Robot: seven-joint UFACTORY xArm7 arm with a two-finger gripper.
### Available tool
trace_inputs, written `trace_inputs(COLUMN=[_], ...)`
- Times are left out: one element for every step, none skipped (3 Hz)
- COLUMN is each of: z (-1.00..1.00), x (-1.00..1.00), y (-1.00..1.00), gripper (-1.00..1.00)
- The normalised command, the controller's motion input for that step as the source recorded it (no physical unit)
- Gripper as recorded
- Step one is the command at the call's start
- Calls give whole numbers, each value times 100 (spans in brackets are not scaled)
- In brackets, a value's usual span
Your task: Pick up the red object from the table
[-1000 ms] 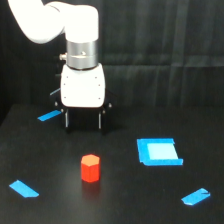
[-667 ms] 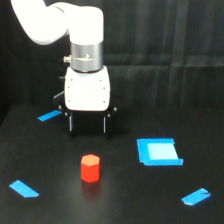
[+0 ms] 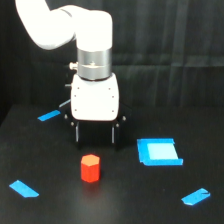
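Tape strips and a block dot the black tabletop (image 3: 45, 165) as one white arm works toward its pick. At about 8 o'clock from the frame's middle lies a blue tape strip (image 3: 23, 188); another blue strip (image 3: 49, 116) sits at 9 o'clock, just beside the arm's white wrist housing. Near centre, slightly toward 7 o'clock, the red object (image 3: 90, 168) stands upright on the tabletop, free of any contact. The gripper (image 3: 95, 136) hangs at the block's 12 o'clock, behind and above it, its dark jaws spread apart with nothing between them. At 4 o'clock from centre rests a flat blue square (image 3: 158, 151), well apart from the block, and a third blue strip (image 3: 196, 196) lies nearer 5 o'clock. By these signs the approach step is in hand: no grasp is made. The next move appears to call for bringing the jaws forward over the block, lowering until they straddle its sides, then closing squarely on two flat faces, since the fit looks roomy.
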Motion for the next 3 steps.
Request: trace_inputs(z=[-1, 4, -4], x=[20, 4, 1], y=[-96, -92, -74], gripper=[98, 99, 99])
